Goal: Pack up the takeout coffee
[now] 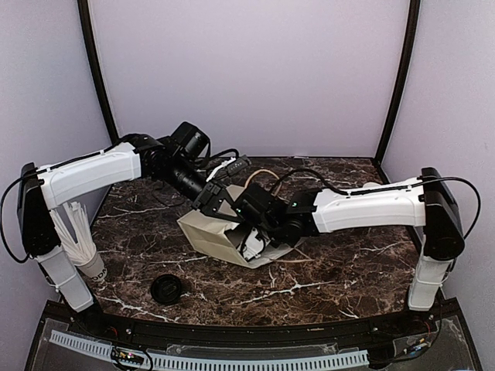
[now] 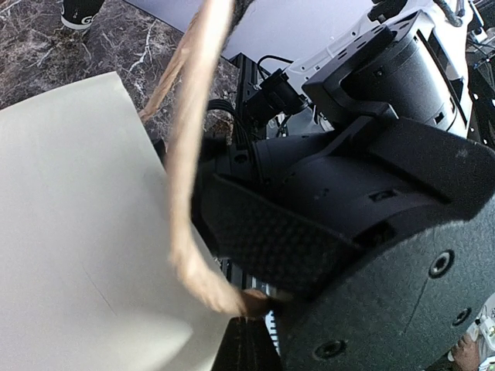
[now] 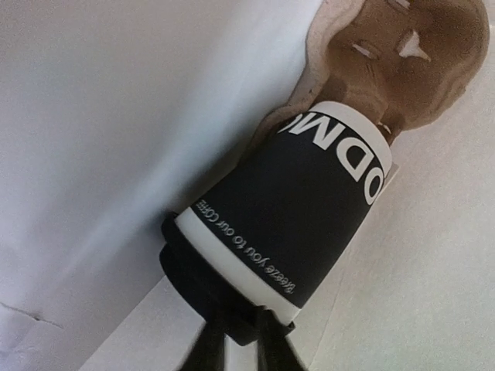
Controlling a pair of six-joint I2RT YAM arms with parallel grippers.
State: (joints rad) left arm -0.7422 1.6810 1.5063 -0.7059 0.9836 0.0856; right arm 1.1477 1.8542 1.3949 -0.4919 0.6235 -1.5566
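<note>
From above, the left gripper (image 1: pixel 217 199) sits at the mouth of the paper bag (image 1: pixel 203 236), and the right gripper (image 1: pixel 255 232) reaches inside.

At the left wrist, the jaws are pressed together on the bag's twine handle (image 2: pixel 193 154).

At the right wrist, the takeout coffee (image 3: pixel 286 209) lies tilted inside the bag. Its long axis runs lower left to upper right, lid nearest the camera, base against a brown pulp carrier (image 3: pixel 387 54). The dark fingers are blurred at the lid, so I can't tell whether they pinch it.

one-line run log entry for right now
left gripper: shut on bag handle | right gripper: at lid of takeout coffee, grip unclear | takeout coffee: inside paper bag
</note>
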